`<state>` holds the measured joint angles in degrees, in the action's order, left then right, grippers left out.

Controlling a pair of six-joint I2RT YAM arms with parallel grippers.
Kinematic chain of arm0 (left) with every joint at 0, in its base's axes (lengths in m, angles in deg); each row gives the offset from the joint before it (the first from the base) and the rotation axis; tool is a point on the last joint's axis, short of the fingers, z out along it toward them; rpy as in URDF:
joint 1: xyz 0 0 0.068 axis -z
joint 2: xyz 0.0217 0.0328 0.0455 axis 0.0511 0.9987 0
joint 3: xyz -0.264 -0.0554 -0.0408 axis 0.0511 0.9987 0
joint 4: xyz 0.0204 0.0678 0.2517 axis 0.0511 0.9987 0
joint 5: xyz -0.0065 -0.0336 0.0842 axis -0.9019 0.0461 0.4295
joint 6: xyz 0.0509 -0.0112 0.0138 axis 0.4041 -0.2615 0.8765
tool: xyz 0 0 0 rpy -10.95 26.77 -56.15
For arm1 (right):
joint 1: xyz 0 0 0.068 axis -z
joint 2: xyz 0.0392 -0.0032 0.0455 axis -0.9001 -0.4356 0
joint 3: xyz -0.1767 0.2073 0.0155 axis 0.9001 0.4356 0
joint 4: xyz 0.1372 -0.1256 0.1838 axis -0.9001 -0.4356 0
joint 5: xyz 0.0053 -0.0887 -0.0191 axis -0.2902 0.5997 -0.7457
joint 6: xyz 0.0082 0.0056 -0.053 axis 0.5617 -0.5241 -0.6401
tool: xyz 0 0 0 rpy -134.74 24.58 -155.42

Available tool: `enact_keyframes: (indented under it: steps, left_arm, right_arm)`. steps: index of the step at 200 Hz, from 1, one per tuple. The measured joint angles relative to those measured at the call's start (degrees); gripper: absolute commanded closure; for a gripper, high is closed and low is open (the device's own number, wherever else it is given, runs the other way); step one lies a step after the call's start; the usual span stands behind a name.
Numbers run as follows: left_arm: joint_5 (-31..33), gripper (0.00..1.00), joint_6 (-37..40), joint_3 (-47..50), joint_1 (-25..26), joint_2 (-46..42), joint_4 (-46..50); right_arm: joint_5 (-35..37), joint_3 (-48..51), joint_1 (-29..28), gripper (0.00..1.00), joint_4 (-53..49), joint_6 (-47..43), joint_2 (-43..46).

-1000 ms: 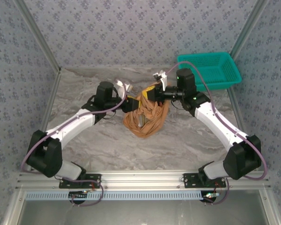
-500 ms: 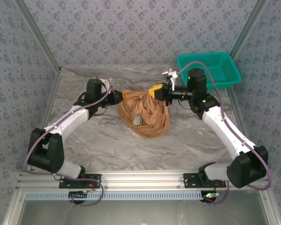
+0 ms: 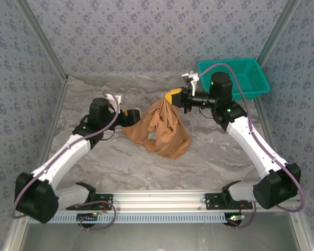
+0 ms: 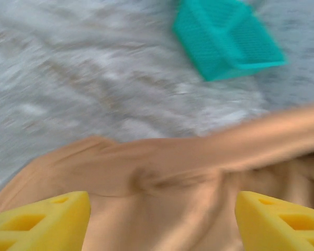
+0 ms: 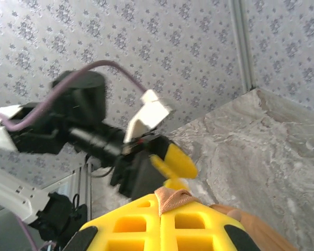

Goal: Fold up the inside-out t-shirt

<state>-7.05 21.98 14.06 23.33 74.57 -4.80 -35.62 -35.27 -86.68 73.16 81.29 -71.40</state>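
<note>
Orange-tan t-shirt (image 3: 165, 133) hangs pinched in right claw (image 3: 173, 97), beside wide-spread left claw (image 3: 131, 115).

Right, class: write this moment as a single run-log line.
right end effector: shut on t-shirt, holds top up | left end effector: open beside t-shirt | t-shirt: bunched, not folded, lower part on table

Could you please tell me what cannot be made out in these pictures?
Top view: the shirt is gathered up at the right gripper; its folds hide sleeves and collar.
Left wrist view: motion blur smears the shirt; whether the left gripper touches it is unclear.
Right wrist view: the bottom edge and the gripper's own fingers cut off most of the shirt.
</note>
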Motion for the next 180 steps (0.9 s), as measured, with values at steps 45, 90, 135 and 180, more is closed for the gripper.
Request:
enact_keyframes:
  steps: [45,90,135,180]
  left_arm:
    - [-2.4,0.37,1.9,-2.5,9.4,1.4,-2.8]
    - [-2.6,0.86,3.5,-9.5,9.6,10.5,-1.4]
    - [-5.2,1.0,4.9,-12.1,8.4,9.8,0.3]
    - [-7.5,1.0,-1.5,-8.0,-1.1,-2.4,-6.0]
  right_arm:
    - [4.4,-1.7,-1.3,1.0,-2.1,1.0,0.0]
    - [5.9,-1.7,-1.8,1.0,-3.5,1.0,0.0]
    - [8.8,-0.9,0.3,1.0,-4.2,1.0,0.8]
    - [11.5,3.1,8.5,1.0,-1.7,5.1,6.8]
